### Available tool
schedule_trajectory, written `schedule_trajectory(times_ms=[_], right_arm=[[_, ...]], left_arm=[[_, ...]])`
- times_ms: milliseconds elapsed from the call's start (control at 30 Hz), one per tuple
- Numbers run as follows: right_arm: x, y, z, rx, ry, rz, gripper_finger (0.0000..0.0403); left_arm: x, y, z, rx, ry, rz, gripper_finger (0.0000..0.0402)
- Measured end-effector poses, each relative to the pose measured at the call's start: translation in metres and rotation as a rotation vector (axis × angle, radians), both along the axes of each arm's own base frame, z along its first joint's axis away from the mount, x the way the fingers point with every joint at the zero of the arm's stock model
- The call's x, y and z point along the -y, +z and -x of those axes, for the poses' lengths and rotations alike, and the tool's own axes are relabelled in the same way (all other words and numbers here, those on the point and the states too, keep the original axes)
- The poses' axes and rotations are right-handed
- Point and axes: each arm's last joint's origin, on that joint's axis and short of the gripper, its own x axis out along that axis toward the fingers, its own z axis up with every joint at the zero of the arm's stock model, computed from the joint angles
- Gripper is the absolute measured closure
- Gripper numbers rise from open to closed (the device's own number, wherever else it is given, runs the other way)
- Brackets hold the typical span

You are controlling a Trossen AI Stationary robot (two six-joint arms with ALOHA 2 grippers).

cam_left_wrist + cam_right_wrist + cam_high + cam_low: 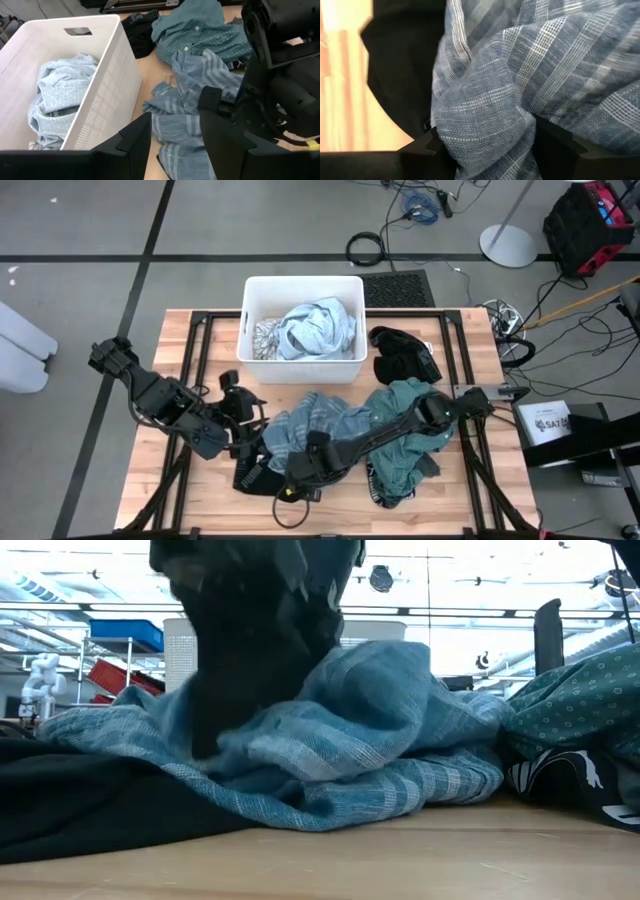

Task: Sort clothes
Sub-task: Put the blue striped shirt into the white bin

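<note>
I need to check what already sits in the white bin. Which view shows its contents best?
The left wrist view: it looks into the white bin at close range, showing the light blue garment inside. The high view shows it smaller, plus a white-grey patterned piece. The low and right wrist views miss the bin's contents.

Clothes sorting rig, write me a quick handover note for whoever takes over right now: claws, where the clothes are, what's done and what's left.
Right claw: down on the blue striped shirt at mid-table, a fold of it between its fingers.
Left claw: open, empty, hovering left of the pile, facing the striped shirt.
Done: light blue garment and a white-grey patterned piece lie in the bin.
Left: the striped shirt, the teal shirt under the right arm, black clothing right of the bin, and black fabric at the pile's front-left, all on the table.
</note>
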Motion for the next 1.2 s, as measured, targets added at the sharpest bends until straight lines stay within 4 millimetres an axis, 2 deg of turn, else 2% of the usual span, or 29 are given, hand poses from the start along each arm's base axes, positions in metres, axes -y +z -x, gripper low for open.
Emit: schedule_trajectory(times_ms=[367,467,567,667,833,1000,1200], right_arm=[[0.000,-0.038,-0.002,-0.100,-0.002,0.017,0.0202],[0.002,-0.042,-0.002,-0.123,-0.004,0.019,0.0208],[0.004,-0.042,-0.001,-0.131,-0.004,0.023,0.0238],[0.005,-0.041,-0.001,-0.136,0.004,0.022,0.0287],[0.007,-0.026,0.000,-0.113,0.043,0.022,0.0375],[0.010,0.000,0.006,-0.091,0.072,0.026,0.0380],[0.017,0.045,0.017,-0.022,0.059,0.110,0.0380]], left_arm=[[0.002,-0.010,0.000,-0.027,0.003,-0.009,0.0224],[0.002,-0.010,0.000,-0.027,0.004,-0.009,0.0224],[0.002,-0.010,0.000,-0.027,0.004,-0.009,0.0224],[0.002,-0.010,0.000,-0.027,0.004,-0.009,0.0224],[0.002,-0.010,0.000,-0.026,0.004,-0.008,0.0224],[0.002,-0.010,0.000,-0.022,0.013,0.013,0.0224],[0.004,-0.010,0.001,-0.025,0.009,0.036,0.0224]])
